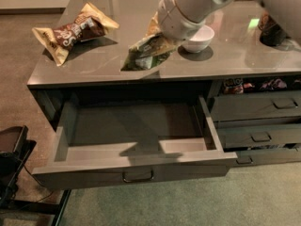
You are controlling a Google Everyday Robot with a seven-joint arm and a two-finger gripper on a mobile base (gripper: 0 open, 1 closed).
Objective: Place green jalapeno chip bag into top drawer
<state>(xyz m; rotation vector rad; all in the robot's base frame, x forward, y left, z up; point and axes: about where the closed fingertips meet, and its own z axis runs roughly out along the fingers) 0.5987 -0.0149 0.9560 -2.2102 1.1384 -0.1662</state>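
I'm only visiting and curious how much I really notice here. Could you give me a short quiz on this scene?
1. True or false: the top drawer is pulled open with nothing inside.
2. Which thing is right at the robot's hand? A) the green jalapeno chip bag B) a banana C) a spoon
3. Fill in: the white bowl stands on the ____, just behind the hand.

Key: 1 true; 2 A; 3 countertop.
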